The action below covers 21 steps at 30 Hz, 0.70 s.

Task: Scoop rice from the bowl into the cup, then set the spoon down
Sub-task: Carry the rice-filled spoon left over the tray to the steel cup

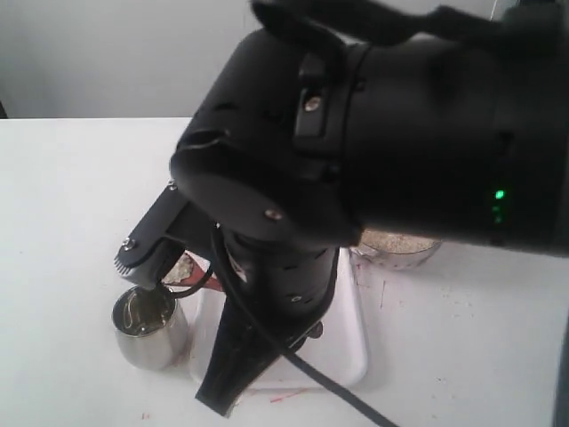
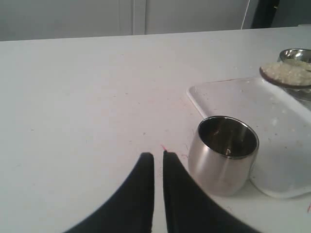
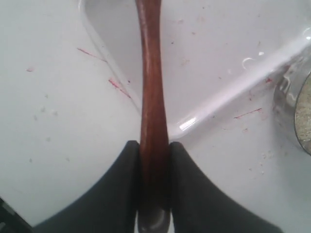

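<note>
Clamping the spoon [image 3: 151, 87] tight by its handle, the right gripper [image 3: 154, 145] holds rice [image 2: 286, 73] near the seemingly empty cup [image 2: 224, 155], pouring and set-down left; the left gripper [image 2: 158, 158] is nearly closed, empty.

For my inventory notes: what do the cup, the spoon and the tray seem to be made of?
The cup: polished steel, apparently; mirror-like reflections. The spoon: dark reddish-brown wood, smooth sheen. The tray: probably glossy white plastic; highlights on its rim.
</note>
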{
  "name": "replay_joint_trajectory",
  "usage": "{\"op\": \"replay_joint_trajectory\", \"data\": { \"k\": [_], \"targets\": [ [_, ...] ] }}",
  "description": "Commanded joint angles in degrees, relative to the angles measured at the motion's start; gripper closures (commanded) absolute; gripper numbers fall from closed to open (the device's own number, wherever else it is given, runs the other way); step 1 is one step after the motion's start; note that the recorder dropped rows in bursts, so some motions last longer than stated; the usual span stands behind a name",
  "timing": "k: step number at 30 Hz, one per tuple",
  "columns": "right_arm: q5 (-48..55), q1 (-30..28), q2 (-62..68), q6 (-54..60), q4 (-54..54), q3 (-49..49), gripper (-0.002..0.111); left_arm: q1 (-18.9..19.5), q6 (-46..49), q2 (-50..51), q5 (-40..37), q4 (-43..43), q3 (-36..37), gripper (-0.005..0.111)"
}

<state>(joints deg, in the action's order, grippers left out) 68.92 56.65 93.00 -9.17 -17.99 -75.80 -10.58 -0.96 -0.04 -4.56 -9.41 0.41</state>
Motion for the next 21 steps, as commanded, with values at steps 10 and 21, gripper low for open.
{"op": "replay_joint_trajectory", "data": {
  "k": [10, 21],
  "targets": [
    [-2.7, 1.7, 6.3, -1.4, -2.1, -3.1, 0.108, -0.2, -0.1, 0.0, 0.2, -0.4, -0.4, 0.092],
    [0.4, 4.0, 9.0, -1.1, -11.5, -3.0, 0.108, -0.2, -0.1, 0.0, 0.2, -0.4, -0.4, 0.092]
  ]
}}
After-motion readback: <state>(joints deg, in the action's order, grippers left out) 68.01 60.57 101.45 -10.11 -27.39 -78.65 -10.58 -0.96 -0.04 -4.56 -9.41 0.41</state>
